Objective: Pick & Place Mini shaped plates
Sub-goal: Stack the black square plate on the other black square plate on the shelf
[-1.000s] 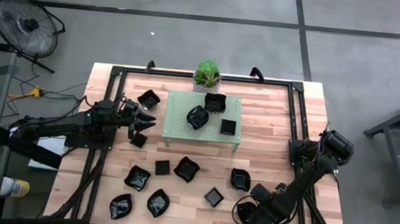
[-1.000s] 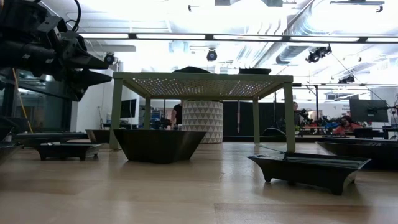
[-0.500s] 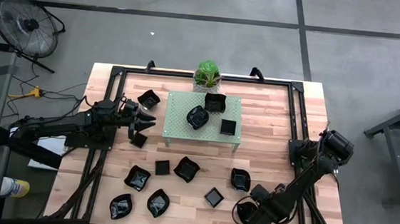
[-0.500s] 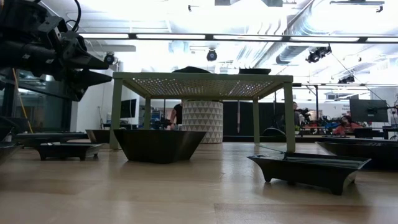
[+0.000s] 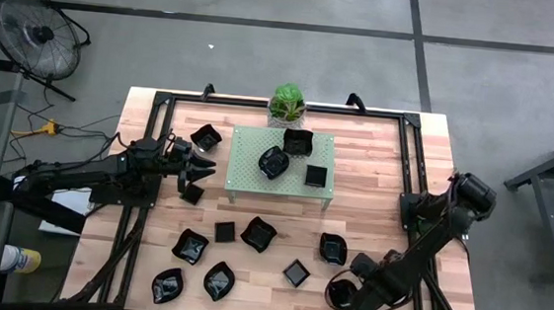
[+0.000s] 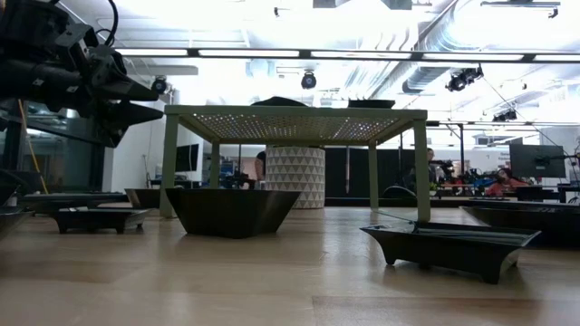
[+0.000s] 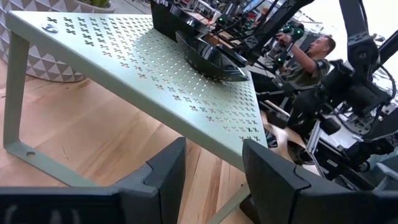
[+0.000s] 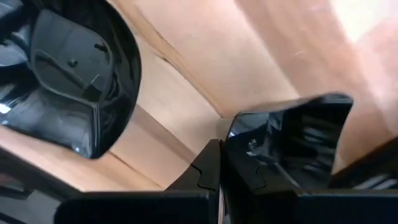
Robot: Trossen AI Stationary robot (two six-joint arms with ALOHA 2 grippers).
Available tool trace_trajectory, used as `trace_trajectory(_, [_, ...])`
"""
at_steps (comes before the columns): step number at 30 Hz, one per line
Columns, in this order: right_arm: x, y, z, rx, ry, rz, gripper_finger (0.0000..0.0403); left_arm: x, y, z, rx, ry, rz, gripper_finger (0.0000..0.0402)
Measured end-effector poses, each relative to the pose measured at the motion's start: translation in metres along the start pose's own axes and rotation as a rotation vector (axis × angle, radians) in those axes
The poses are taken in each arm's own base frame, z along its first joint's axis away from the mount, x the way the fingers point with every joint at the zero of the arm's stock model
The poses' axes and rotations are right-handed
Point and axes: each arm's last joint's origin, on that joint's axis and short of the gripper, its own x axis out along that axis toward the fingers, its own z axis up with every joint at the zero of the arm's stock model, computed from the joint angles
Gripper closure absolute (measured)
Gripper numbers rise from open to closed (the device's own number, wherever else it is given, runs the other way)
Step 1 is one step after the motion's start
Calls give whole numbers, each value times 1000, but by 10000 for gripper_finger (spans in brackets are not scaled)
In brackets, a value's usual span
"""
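Observation:
Several glossy black mini shaped plates lie flat on the wooden table, among them one (image 5: pixel 258 233) and one (image 5: pixel 296 271). Three more sit on the pale green perforated rack (image 5: pixel 246 172). My right gripper (image 8: pixel 219 163) points down at the table's near right corner (image 5: pixel 343 294) and is shut on a squarish black plate (image 8: pixel 292 143). A rounder plate (image 8: pixel 68 81) lies beside it on the wood. My left gripper (image 7: pixel 214 155) waits open and level off the rack's left edge (image 5: pixel 207 167), with nothing between its fingers. My right gripper pinches the squarish plate's rim (image 8: pixel 239 138) between its two fingers, at the edge nearest them. The fingers come from above, pointing down. The plate stands tilted beside the fingers, its hollow toward the camera. Whether it hangs clear of the wood I cannot tell.
A small green potted plant (image 5: pixel 287 103) stands behind the rack at the far edge. A black frame (image 5: pixel 410 165) runs along the table's sides. In the low view two plates (image 6: pixel 231 210) (image 6: pixel 449 246) stand before the rack's legs. Bare wood lies right of the rack.
My right arm has shifted slightly at the near right corner, its wrist rising a little. The plates on the table and the rack lie where they were.

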Motion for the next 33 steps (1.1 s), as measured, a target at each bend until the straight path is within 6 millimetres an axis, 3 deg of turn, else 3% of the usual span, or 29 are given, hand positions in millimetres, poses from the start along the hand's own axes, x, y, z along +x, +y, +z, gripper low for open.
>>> trace_trajectory(8, [-34,-24,7,-70,-32,15,402,0,0,0,0,1,0,245])
trace_trajectory(15, [-66,-58,18,-158,-94,-2,402,0,0,0,0,1,-2,245])
trace_trajectory(24, [-101,-104,43,-377,-187,-26,403,0,0,0,0,2,-3,245])
trace_trajectory(33, [-119,-135,75,-611,-282,-66,403,0,0,0,0,2,-3,245])
